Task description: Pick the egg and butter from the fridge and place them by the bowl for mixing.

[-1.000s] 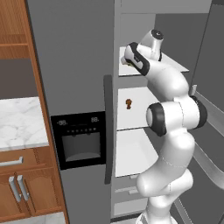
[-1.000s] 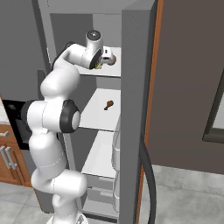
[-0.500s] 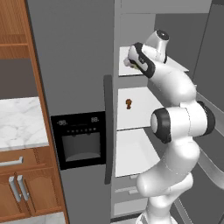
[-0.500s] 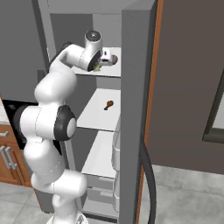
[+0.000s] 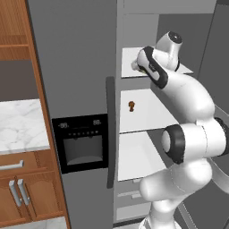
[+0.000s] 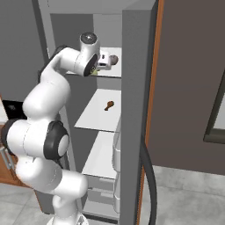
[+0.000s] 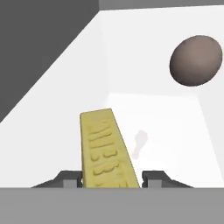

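A: Left base view first: what is taking up the most room?

B: The tall grey fridge (image 5: pixel 80 67) with its long dark vertical handle (image 5: pixel 110 134) and black dispenser panel (image 5: pixel 80 143) is filling the middle, its right compartment standing open onto white inner shelves (image 5: pixel 143 112). A wooden cabinet (image 5: pixel 18 197) with a white marble counter (image 5: pixel 20 125) is sitting to its left.

A: And the arm?

B: The white arm is reaching up into the top shelf, and its elbow and forearm are covering much of the open compartment.

A: What is the two-finger gripper (image 7: pixel 111 178) doing?

B: In the hand view its jaws are sitting narrow, clamped on the flat mustard-yellow butter stick (image 7: pixel 107 148), one fingertip on each long side. The stick is pointing away from the hand over the white shelf floor.

A: Where is the egg?

B: The small grey-brown rounded egg (image 7: pixel 195 60) is lying apart from the butter, farther back on that shelf; in the right base view it (image 6: pixel 114 59) is sitting just beyond the hand.

A: Anything else nearby?

B: A small brown stalked item (image 6: pixel 108 105) is resting alone on the shelf below, well clear of the gripper.
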You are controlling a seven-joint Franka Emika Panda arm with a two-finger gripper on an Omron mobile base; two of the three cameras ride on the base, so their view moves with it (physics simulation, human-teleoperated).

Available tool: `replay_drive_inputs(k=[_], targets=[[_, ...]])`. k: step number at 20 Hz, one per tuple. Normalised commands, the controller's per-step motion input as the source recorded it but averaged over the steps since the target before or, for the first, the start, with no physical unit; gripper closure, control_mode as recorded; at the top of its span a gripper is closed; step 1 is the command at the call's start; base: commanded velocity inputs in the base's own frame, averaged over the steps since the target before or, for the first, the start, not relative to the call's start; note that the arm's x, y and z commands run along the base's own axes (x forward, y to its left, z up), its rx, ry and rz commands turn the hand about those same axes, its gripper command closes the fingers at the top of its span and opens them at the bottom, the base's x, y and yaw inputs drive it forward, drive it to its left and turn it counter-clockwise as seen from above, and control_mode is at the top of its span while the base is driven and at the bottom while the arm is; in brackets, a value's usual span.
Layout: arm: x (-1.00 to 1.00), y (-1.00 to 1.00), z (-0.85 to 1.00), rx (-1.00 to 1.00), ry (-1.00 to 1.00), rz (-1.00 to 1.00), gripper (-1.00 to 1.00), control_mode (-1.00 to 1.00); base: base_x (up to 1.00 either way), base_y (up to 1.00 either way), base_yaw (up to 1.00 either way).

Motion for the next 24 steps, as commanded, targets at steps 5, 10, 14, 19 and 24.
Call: replay_drive_inputs(k=[5,10,14,19,24], targets=[[-0.55,0.14,0.22,0.00,0.00,-0.11,1.00,-1.00,0.00,0.00,0.00],[-0.60,0.11,0.17,0.00,0.00,-0.15,1.00,-1.00,0.00,0.00,0.00],[-0.65,0.06,0.12,0.00,0.00,-0.12,1.00,-1.00,0.00,0.00,0.00],[-0.64,0.05,0.04,0.03,0.01,-0.11,1.00,-1.00,0.00,0.00,0.00],[-0.65,0.06,-0.02,0.05,0.00,-0.06,1.00,-1.00,0.00,0.00,0.00]])
